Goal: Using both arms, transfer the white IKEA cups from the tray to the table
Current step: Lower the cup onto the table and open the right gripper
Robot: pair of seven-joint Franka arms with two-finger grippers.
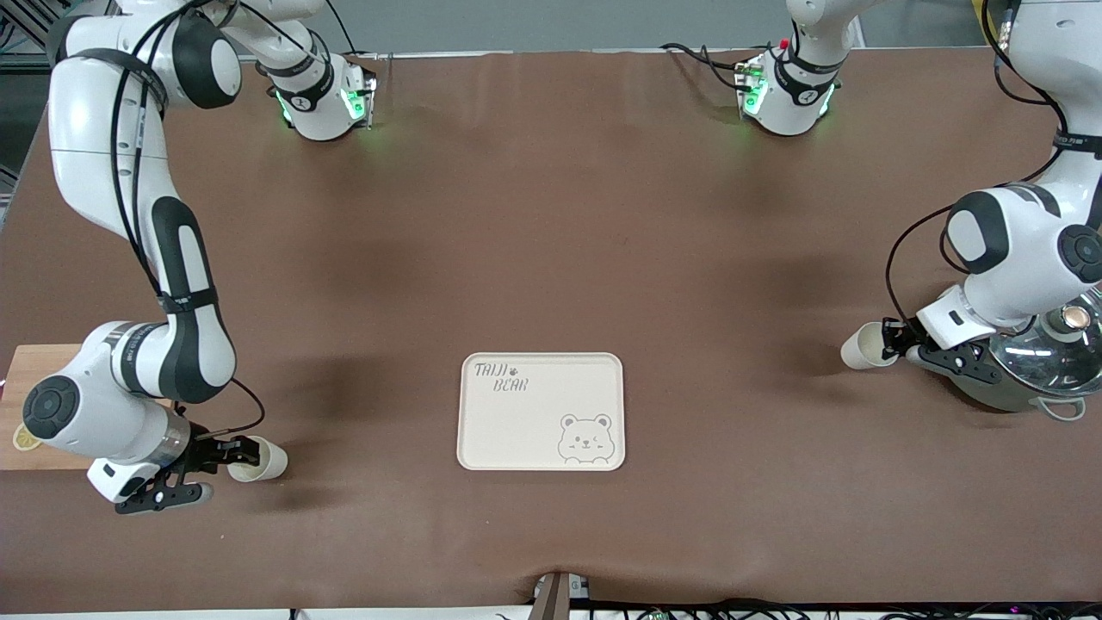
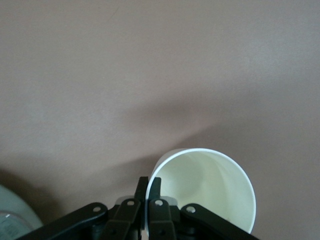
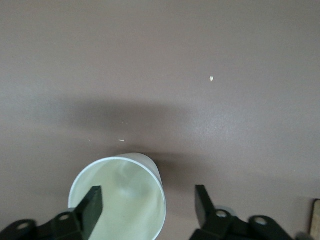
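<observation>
Cream tray (image 1: 541, 412) near the middle of the brown table (image 1: 551, 241), nearer the front camera, printed "TAIJI BEAR" in one corner and a winking bear face in another.

At the right arm's end: right gripper (image 1: 200, 466) low beside a white IKEA cup (image 1: 259, 459), fingers spread wide. One finger (image 3: 90, 206) inside the cup's mouth (image 3: 120, 200), the other outside, not pressing on the wall; seen clearly only from the right wrist. Wooden board (image 1: 26, 387) with a lemon slice (image 1: 26, 440) just beside that arm, its edge also shown from the right wrist.

At the left arm's end: left gripper (image 1: 895, 337) closed on the rim of the second white cup (image 1: 863, 346). Left wrist view: two fingertips (image 2: 155, 187) pinching the cup wall (image 2: 205, 185), one inside, one outside. Grey-green pot (image 1: 1024, 375) with glass lid (image 1: 1055, 349) under the left wrist, close to that cup.

Both cups well apart from the tray, one toward each end of the table.
</observation>
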